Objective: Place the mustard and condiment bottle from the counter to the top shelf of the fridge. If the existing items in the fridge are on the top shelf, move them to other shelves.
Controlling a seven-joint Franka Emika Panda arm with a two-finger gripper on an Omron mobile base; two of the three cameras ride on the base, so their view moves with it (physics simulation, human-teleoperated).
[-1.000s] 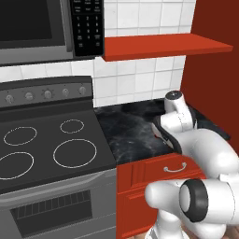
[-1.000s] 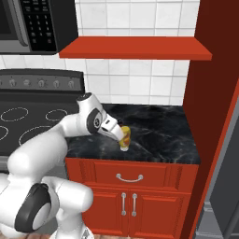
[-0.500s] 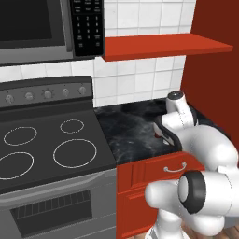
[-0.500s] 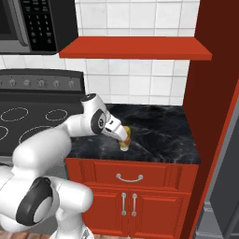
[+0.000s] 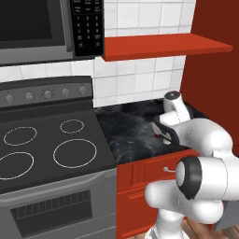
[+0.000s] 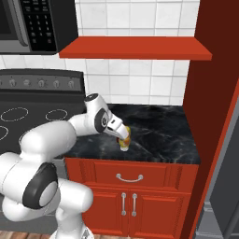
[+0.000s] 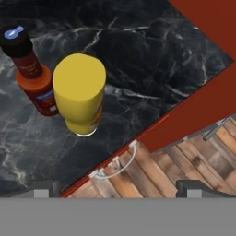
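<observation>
Looking down in the hand view, the mustard (image 7: 79, 92), a yellow squeeze bottle, stands upright on the black marble counter (image 7: 152, 55) near its front edge. The condiment bottle (image 7: 32, 73), dark red with a black cap, stands touching or nearly touching it on the left. My gripper (image 7: 120, 189) hovers above them, open, with its fingertips (image 7: 44, 189) wide apart and nothing between them. In the right base view the gripper (image 6: 120, 135) hangs over the mustard (image 6: 126, 134) at the counter (image 6: 158, 135) front. In the left base view a bit of the condiment bottle (image 5: 158, 136) shows beside the hand.
A dark stovetop (image 5: 51, 149) lies left of the counter. A red wall shelf (image 6: 135, 46) hangs above it and a tall red panel (image 6: 210, 93) closes its right end. The grey fridge (image 6: 226, 186) side stands beyond. Under the counter edge is a drawer handle (image 7: 115, 163).
The hand has eased slightly forward and down over the two bottles, and the elbow has shifted. Both bottles stand where they were. The jaws stay wide.
</observation>
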